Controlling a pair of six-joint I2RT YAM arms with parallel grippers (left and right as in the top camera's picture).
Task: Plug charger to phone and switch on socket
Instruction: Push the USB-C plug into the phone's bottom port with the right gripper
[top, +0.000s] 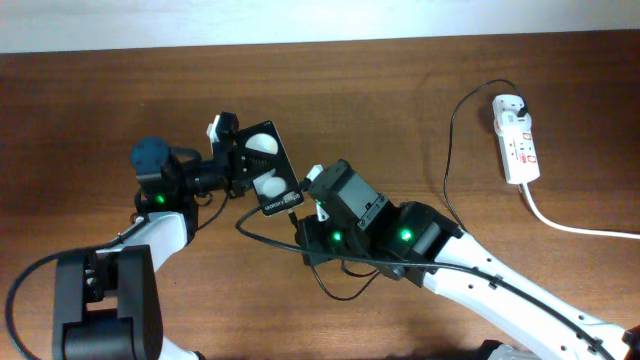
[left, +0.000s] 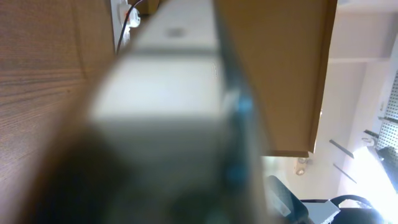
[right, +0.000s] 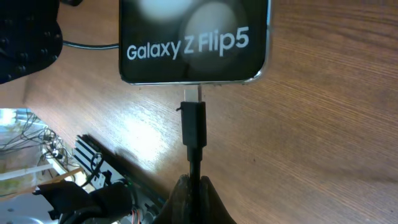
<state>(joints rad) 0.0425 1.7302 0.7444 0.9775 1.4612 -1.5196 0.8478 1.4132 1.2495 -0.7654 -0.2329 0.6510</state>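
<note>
My left gripper (top: 240, 160) is shut on the phone (top: 268, 168), a black slab with two white round marks, and holds it tilted over the table. The left wrist view shows the phone's blurred edge (left: 168, 93) up close. My right gripper (top: 306, 207) is shut on the charger's black cable (right: 193, 165) just behind its connector (right: 193, 121). In the right wrist view the fingers (right: 191, 190) pinch the cable. The connector's metal tip meets the phone's lower edge (right: 193, 46), below the white text. The socket (top: 517, 140) lies at the far right.
The black cable (top: 450, 150) runs from the plug at the socket's far end, down the table and loops under my right arm (top: 340, 290). The socket's thick white cord (top: 570, 228) trails off to the right edge. The table's far edge (top: 320, 45) meets a pale wall.
</note>
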